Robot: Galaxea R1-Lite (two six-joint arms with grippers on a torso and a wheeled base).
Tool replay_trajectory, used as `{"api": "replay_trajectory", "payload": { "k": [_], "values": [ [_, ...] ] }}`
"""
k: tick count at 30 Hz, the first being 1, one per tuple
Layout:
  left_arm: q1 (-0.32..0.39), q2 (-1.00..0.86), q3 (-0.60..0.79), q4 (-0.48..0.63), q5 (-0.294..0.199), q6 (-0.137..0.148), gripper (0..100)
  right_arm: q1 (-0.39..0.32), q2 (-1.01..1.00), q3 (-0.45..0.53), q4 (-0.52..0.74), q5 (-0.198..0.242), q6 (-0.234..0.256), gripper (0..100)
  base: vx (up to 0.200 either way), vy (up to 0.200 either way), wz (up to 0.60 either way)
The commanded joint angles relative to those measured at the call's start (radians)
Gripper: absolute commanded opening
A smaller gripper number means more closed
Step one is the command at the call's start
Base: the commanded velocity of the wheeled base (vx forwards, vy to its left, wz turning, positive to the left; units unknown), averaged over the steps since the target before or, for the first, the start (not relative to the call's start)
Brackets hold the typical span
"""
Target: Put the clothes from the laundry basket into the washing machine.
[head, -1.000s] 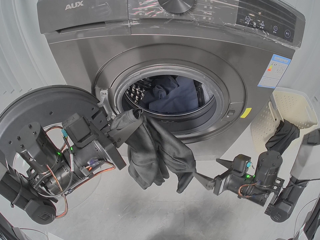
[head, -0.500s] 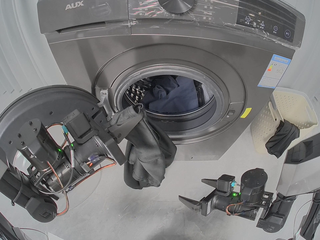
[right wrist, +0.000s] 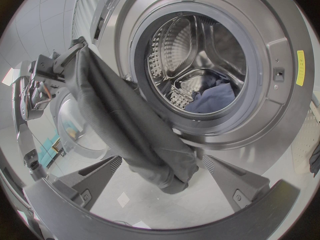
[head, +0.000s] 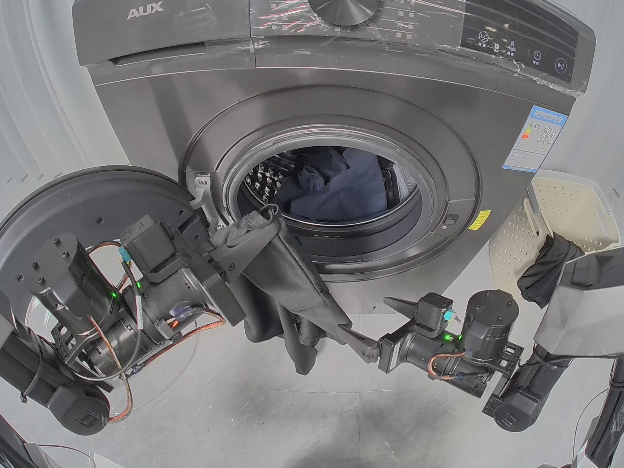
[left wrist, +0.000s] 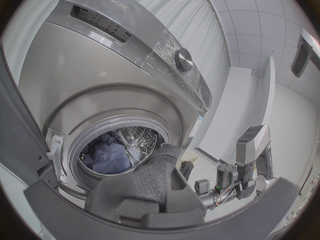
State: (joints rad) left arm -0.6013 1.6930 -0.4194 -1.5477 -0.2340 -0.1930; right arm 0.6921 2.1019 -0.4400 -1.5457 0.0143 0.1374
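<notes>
1. The left hand (head: 246,240) is clenched on the top edge of a dark grey garment (head: 286,274). It holds that edge just outside the lower left rim of the drum mouth (head: 260,164) of the washing machine (head: 364,92), in front of the open door (head: 84,203).
2. The right hand (head: 364,316) sits lower and to the right with its fingers spread. The garment's hanging end lies between them, resting against one finger but not pinched.
3. The garment is wholly outside the drum, slung from one hand down to the other above the floor. Blue clothes (head: 344,190) already lie inside.
4. The step in hand looks like loading this garment. The task seems partway done, as another dark piece (head: 549,264) hangs over the rim of the laundry basket (head: 578,206) to the right of the machine.
5. Next, the right hand probably needs to close on the loose end and lift it to the mouth's height.
6. The left hand would then carry the top edge over the rim and release it well inside, so that nothing trails over the seal.
</notes>
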Motion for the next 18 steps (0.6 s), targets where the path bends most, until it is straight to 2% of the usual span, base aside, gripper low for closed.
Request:
{"api": "replay_trajectory", "payload": {
  "k": [1,10,15,18],
  "values": [
    [0.000,-0.001,0.004,0.000,-0.002,0.000,0,-0.046,-0.028,-0.008,-0.001,0.006,-0.006,100,0.000,0.000,0.00],
    [0.000,0.002,0.002,0.000,-0.004,0.001,0,-0.100,-0.095,0.000,0.001,0.024,-0.004,100,0.000,0.000,0.00],
    [0.003,0.004,-0.001,0.000,-0.004,0.001,0,-0.131,-0.102,-0.071,0.012,0.027,-0.001,100,0.000,0.000,0.00],
    [0.003,-0.001,0.002,0.000,-0.005,0.001,0,-0.125,-0.088,-0.112,0.030,0.027,0.002,100,0.000,0.000,0.00]
  ]
}}
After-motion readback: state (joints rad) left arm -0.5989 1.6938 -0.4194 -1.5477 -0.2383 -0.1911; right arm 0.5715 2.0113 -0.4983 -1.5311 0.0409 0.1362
